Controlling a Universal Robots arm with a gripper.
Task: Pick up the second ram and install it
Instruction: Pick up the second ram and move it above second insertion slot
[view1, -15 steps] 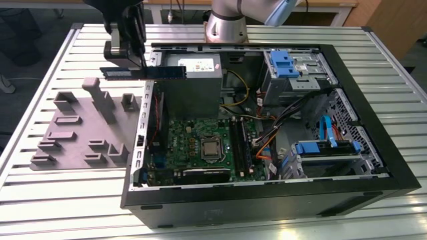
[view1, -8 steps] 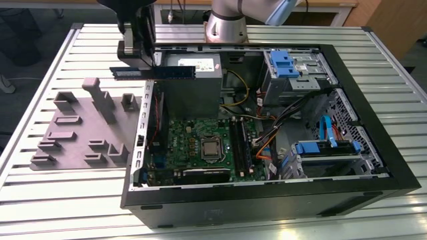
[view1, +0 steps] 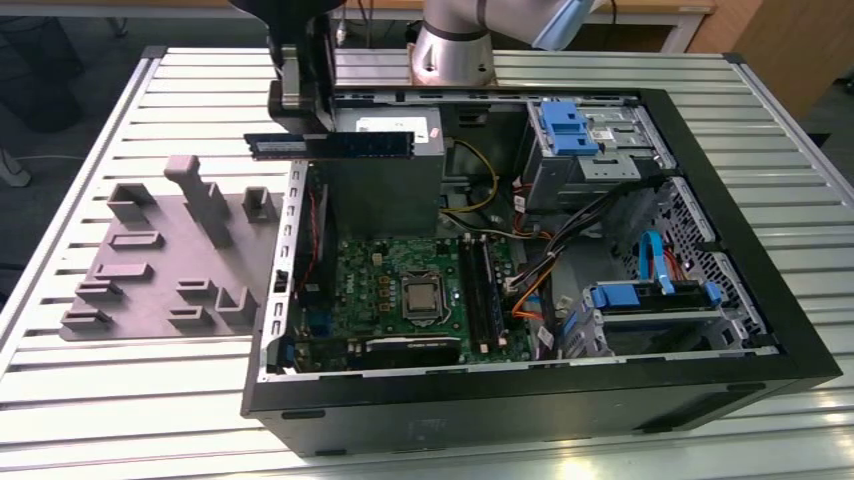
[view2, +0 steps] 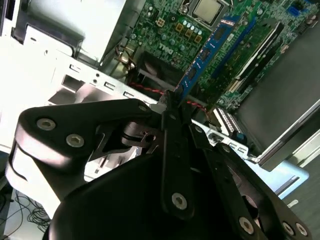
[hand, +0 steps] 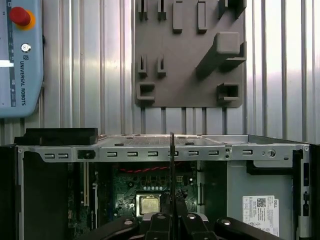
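Where the slatted metal table (view1: 80, 400) runs out toward nine o'clock in the exterior view, one gray holder (view1: 160, 270) with upright blocks lies flat, just beside the open computer case (view1: 747, 330). Item: gripper (view1: 302, 128), at eleven o'clock in that view, above the case wall nearest the holder, its claw drawn narrow and clamped on the second ram (view1: 334, 146). The stick is held level and on edge, gripped nearer its nine-o'clock end, with the longer part reaching toward three o'clock in front of the gray power-supply box (view1: 380, 190). In the second wrist view the black fingers (view2: 170, 125) pinch its blue face. Item: motherboard (view1: 387, 270), at six o'clock from the stick and well apart from it. Processor (view1: 420, 297) central, long black slots (view1: 478, 290) just beside it at three o'clock. Item: blue drive brackets (view1: 574, 130), at one o'clock within the case.
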